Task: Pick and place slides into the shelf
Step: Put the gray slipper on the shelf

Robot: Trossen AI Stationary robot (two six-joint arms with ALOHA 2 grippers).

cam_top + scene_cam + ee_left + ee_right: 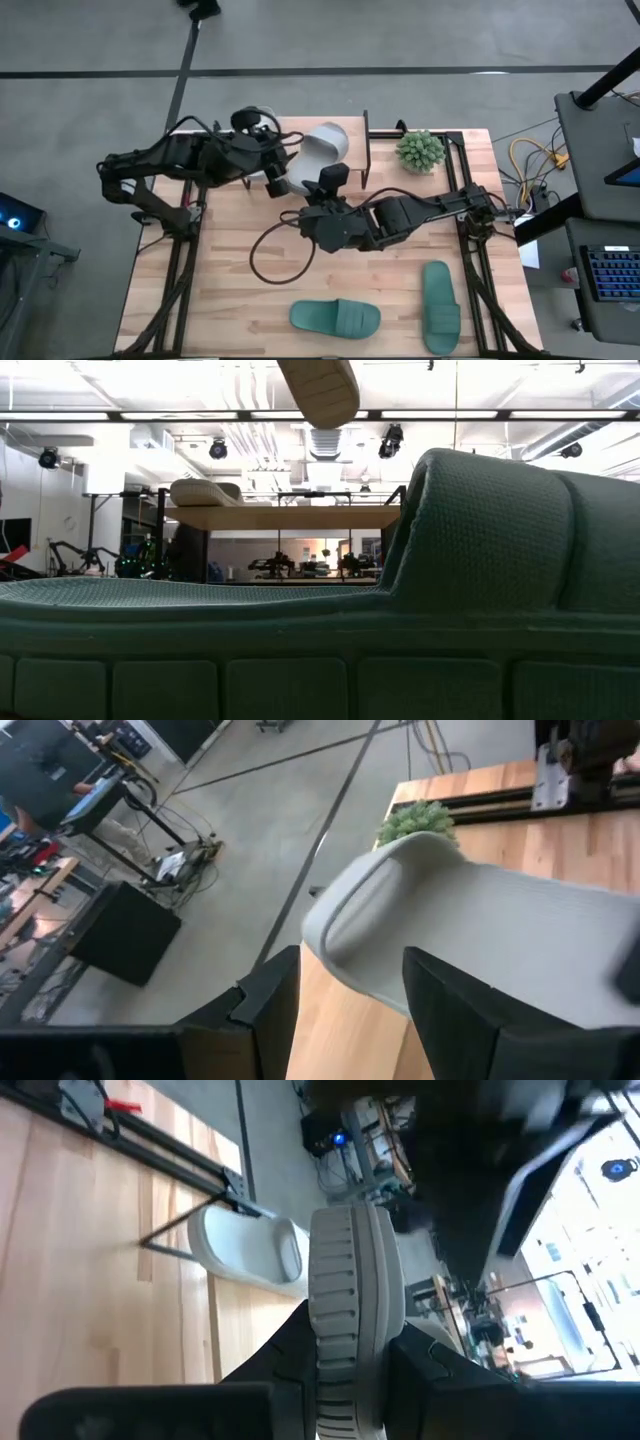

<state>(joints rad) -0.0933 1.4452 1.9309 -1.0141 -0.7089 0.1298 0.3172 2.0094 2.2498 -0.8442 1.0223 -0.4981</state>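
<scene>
Slide (355,1300) clamped edgewise in right end effector (345,1380) above table (90,1260).

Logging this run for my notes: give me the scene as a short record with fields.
right gripper: shut on a pale slide, held edge-on above the table
left gripper: part open and empty, beside the pale slide in the right gripper
teal slides: two, lying apart on the table's near side, not yet shelved
plant: far edge, right of the shelved slide
</scene>
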